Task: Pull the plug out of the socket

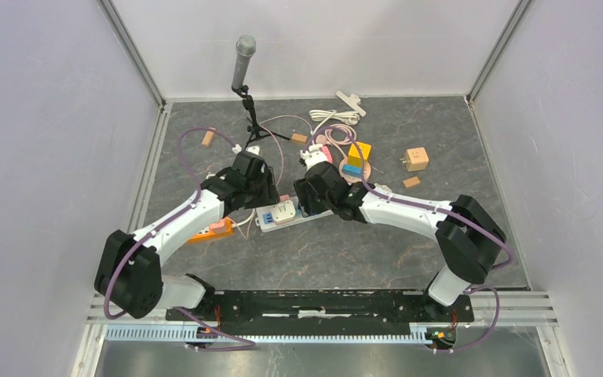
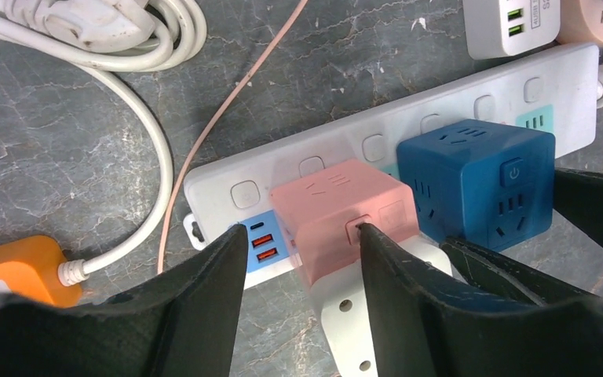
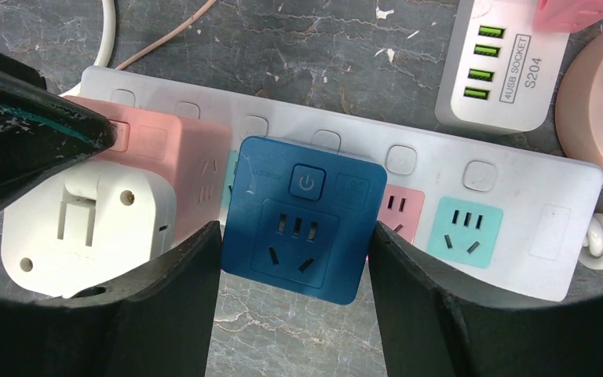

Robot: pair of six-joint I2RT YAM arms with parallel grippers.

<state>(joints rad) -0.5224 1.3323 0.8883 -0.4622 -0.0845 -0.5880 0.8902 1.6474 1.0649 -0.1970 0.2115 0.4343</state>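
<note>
Both arms reach in from the near edge of the table [image 1: 345, 251] and meet over the white power strip [image 3: 538, 184] mid-table. An orange plug block [image 2: 16, 271] lies near the strip's left end, with a white cable [image 2: 161, 157] coming out of it.

right tool [image 3: 294, 233]: pinching the blue cube adapter [image 3: 306, 259]. The right wrist view shows one finger against each side face. The cube sits plugged on the strip at about mid-length, with its power button and socket face toward the wrist camera.

left tool [image 2: 300, 229]: spread.
- One finger [image 2: 204, 298] is over the strip's blue USB end, apart from the pink cube adapter [image 2: 338, 196].
- The other finger's tip touches the pink cube's front face at a small button.
- A white plug [image 3: 86, 228] sits in the pink cube's near face, low between the left fingers.

The pink cube is just beside the blue cube on the strip. Can't tell if they touch.

Past the strip there is a white USB charger block [image 3: 495, 71] with a round pink socket [image 3: 597, 133] just beside it. A thin pink cord [image 2: 228, 110] runs across the table.

Farther back are a light orange cube [image 1: 416, 159] adapter on the right and a microphone on a stand [image 1: 243, 56] near the back wall.
</note>
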